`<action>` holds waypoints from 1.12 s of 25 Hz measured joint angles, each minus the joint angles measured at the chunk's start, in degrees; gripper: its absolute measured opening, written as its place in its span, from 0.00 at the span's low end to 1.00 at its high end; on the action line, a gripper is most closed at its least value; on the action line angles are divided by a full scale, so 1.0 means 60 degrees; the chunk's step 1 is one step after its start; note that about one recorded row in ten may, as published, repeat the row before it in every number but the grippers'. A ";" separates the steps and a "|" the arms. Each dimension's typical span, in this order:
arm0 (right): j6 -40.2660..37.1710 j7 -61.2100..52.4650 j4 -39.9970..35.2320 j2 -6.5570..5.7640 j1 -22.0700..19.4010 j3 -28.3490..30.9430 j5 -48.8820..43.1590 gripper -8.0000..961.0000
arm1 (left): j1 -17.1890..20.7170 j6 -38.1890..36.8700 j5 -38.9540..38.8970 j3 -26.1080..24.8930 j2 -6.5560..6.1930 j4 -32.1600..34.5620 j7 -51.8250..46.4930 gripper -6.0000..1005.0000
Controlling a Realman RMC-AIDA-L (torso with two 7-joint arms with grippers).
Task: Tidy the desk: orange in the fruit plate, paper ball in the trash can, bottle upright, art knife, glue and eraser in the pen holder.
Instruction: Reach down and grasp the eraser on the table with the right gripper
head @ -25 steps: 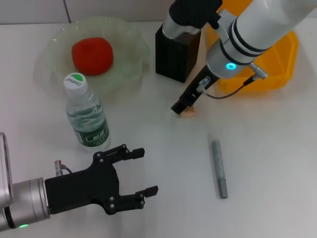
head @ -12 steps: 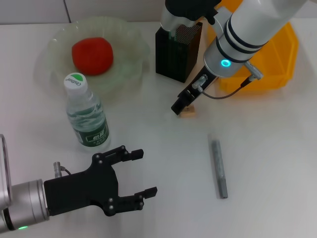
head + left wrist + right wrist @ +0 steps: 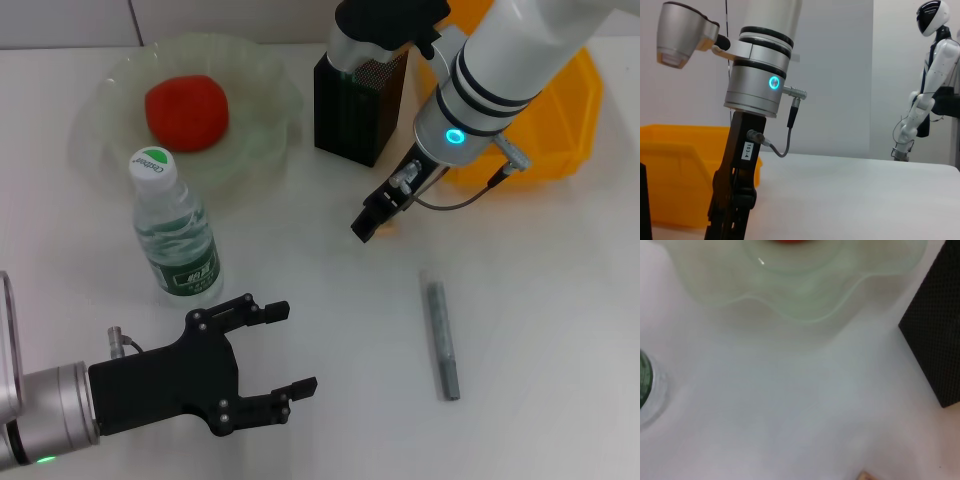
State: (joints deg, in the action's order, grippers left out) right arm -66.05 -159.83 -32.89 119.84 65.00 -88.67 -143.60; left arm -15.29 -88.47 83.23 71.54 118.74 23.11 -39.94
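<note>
The tan eraser [image 3: 866,475] shows only as a sliver at the right wrist view's bottom edge (partly hidden in the head view) beneath the right gripper [image 3: 366,226], whose grip can't be told. The left gripper [image 3: 285,348] rests spread at lower left.

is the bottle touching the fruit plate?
No. In the head view the bottle stands upright, its cap overlapping the fruit plate's near rim, but its base stands clear of the plate. The right wrist view shows the bottle's edge, apart from the rim.
</note>
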 joint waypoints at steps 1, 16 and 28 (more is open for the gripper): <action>0.0022 -0.0077 0.0011 0.0000 0.0005 -0.0001 -0.0001 0.65 | 0.0000 0.0000 0.0000 0.0000 0.0000 0.0000 0.0000 0.81; 0.0425 -0.0294 0.0392 0.0000 -0.0008 0.0144 0.0058 0.63 | -0.0001 -0.0005 0.0000 0.0000 0.0000 0.0000 0.0008 0.81; 0.0592 -0.0233 0.0495 0.0007 -0.0075 0.0146 0.0096 0.56 | -0.0021 0.0041 0.0000 0.0000 0.0002 -0.0016 0.0007 0.81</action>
State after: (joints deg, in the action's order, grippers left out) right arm -62.50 -161.23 -29.93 119.89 64.54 -87.79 -143.02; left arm -15.41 -88.23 83.23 71.54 118.75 23.02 -39.90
